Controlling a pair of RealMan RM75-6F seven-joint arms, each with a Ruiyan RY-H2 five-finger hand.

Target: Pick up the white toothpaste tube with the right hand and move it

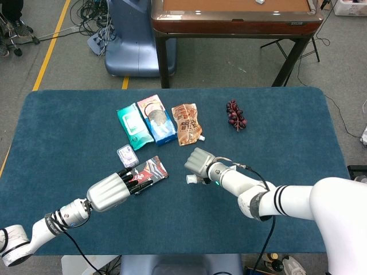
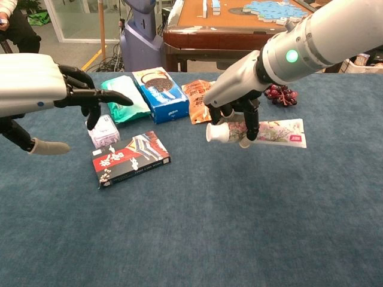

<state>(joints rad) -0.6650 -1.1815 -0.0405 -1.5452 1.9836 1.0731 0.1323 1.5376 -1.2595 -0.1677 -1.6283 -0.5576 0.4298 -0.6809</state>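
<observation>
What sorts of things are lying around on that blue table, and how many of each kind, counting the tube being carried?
Soft packs and pouches: 2, the green pack and the orange spouted pouch
Boxes: 2, the blue cookie box and the dark flat box
Small clear packet: 1
Bunch of grapes: 1
Toothpaste tube, held by the right hand: 1
Total: 7

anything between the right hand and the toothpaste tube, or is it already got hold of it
Nothing stands between them: the right hand already grips the white toothpaste tube near its cap end, holding it off the blue table. The left hand is apart from it, over the black box.
</observation>
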